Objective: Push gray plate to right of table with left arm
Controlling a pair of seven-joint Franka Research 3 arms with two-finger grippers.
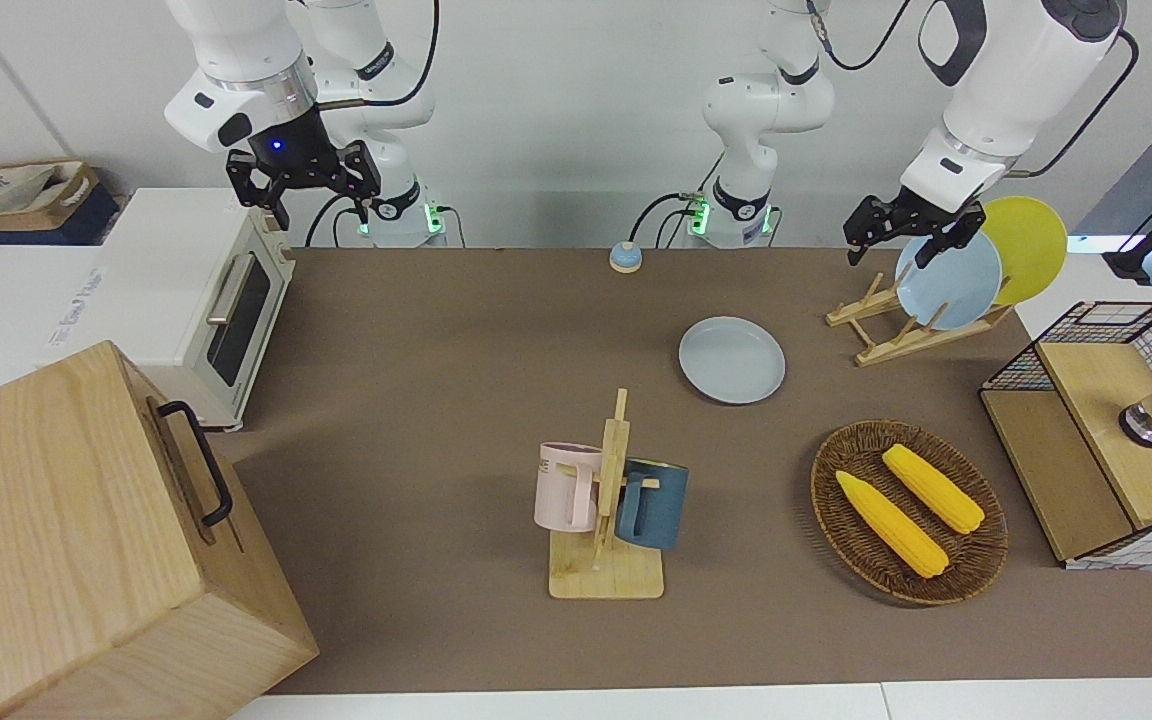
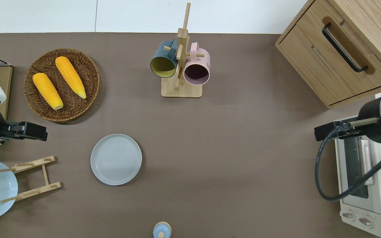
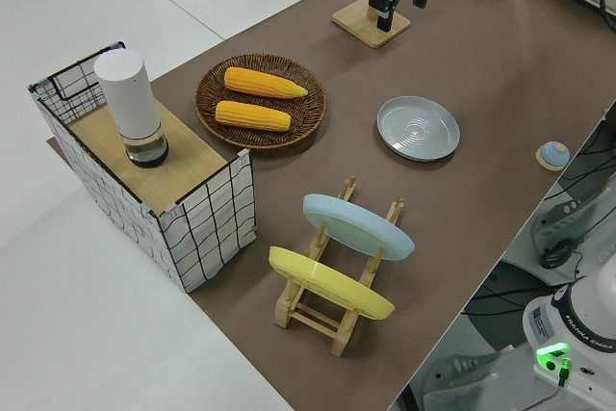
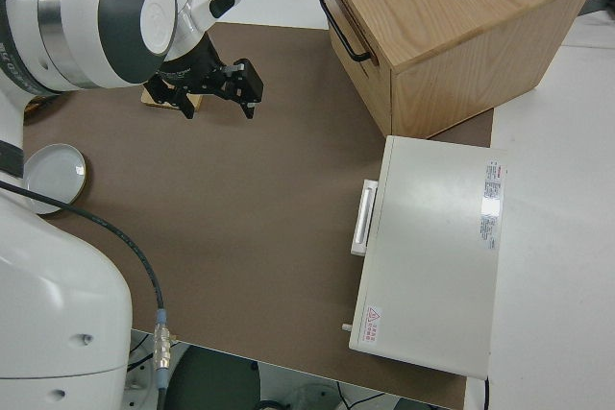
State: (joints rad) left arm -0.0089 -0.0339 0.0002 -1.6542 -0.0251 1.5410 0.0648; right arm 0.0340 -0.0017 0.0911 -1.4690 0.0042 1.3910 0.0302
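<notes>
Near the middle of the front view, the gray plate (image 1: 732,359) lies flat on the brown worktop (image 1: 436,380), close to the wooden plate rack (image 1: 896,320). Upper right, the left end effector (image 1: 901,232) hangs open and empty. The right arm is parked.

Toward the right arm's end from the gray plate (image 2: 116,159), the desk (image 2: 243,158) lies bare up to the toaster oven (image 2: 362,185). Obstacles ring the left gripper's fingers (image 2: 40,131): the corn basket (image 2: 91,86) beside them, the wooden plate rack (image 2: 17,169) under them, the mug stand (image 2: 181,89) farther out.
</notes>
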